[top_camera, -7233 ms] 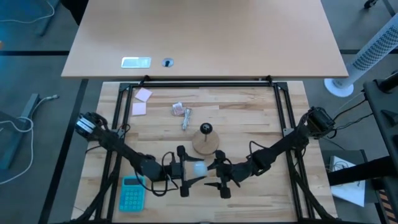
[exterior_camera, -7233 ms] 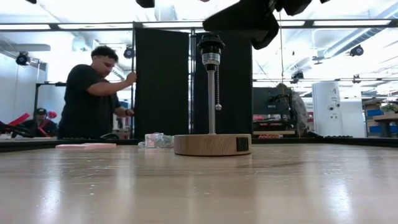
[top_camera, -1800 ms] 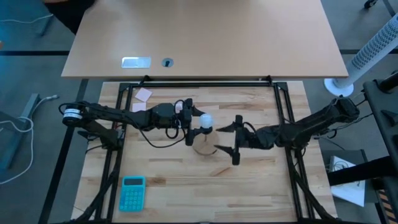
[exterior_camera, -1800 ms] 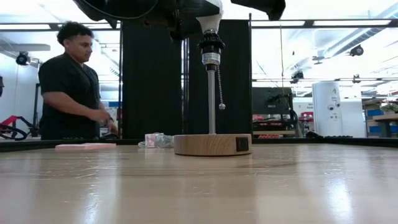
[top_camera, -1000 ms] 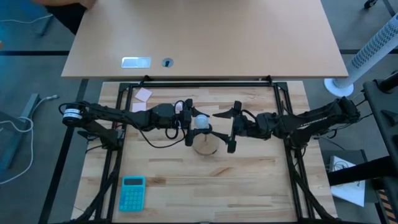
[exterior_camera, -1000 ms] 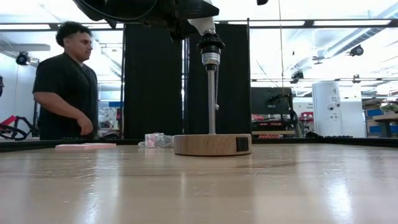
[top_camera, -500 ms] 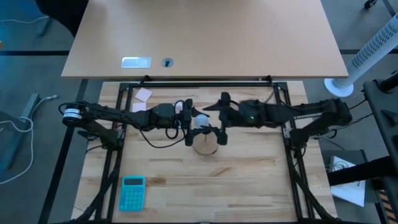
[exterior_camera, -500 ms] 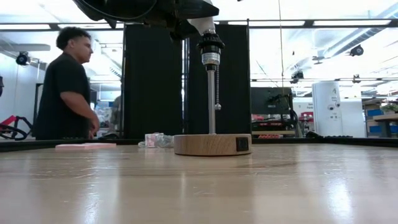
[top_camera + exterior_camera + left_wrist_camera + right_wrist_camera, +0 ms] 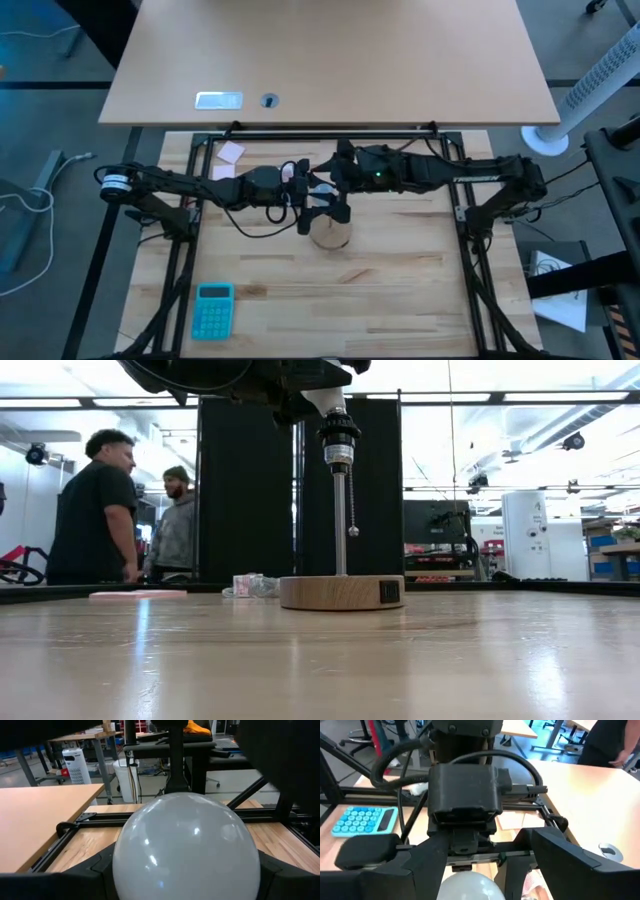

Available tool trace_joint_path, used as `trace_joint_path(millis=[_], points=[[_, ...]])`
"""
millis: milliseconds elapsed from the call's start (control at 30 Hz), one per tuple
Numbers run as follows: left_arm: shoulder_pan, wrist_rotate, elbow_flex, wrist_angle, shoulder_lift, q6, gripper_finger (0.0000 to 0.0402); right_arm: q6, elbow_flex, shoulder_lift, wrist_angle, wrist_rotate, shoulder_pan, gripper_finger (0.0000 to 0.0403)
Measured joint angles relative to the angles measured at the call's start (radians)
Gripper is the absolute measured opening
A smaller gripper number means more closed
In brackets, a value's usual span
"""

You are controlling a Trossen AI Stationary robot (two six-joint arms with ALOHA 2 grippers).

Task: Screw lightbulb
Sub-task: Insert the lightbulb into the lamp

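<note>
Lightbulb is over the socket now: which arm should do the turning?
Probably the right. The left gripper already clamps the lightbulb above the lamp socket, steadying it. The right gripper has its fingers spread either side of the bulb, free to close and twist.

You're looking at two dark, slim, jointed arms with black cables looped along them; the left gripper (image 9: 465,827) is a boxy black housing
</note>
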Motion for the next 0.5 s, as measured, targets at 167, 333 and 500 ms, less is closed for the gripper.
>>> trace_joint_path(millis=[167,333,500], points=[[0.0,0.0,0.0,-0.002,0.0,0.0,0.0253,-0.005,-0.001,-0.033,0.029,0.0,0.004,0.0245],[0.0,0.0,0.0,-0.002,0.0,0.0,0.0252,-0.019,-0.012,-0.014,0.076,0.001,-0.007,0.0203],[0.001,0.0,-0.002,-0.002,0.0,0.0,0.0252,-0.019,-0.013,0.026,0.098,-0.001,-0.02,0.0175]])
